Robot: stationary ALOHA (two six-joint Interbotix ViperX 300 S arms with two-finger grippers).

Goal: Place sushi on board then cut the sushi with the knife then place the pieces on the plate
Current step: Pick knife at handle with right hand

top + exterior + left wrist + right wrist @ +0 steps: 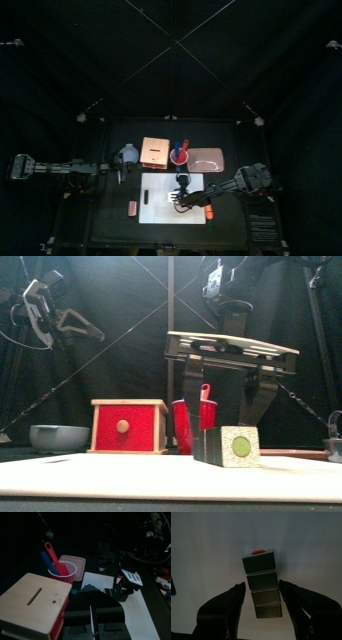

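Observation:
A dark green sushi roll (pixel 262 584) lies on the white cutting board (pixel 158 190), its square cut end facing the front (pixel 241 446). My right gripper (pixel 261 588) hangs over it, open, with one jaw on each side of the roll and a small gap to each. In the front view the right gripper (pixel 230 406) stands just above the roll. Behind the board, a red cup (pixel 191 421) holds a red knife (pixel 53 554) and a blue knife (pixel 45 559). The pink plate (pixel 207 160) lies at the back right. My left gripper (pixel 94 614) rests shut at the left, beside the wooden box.
A pale wooden box with a red drawer front (pixel 128 426) stands behind the board's left part. A blue-grey bowl (pixel 59 437) sits to its left. A small orange-red thing (pixel 131 207) lies on the table left of the board.

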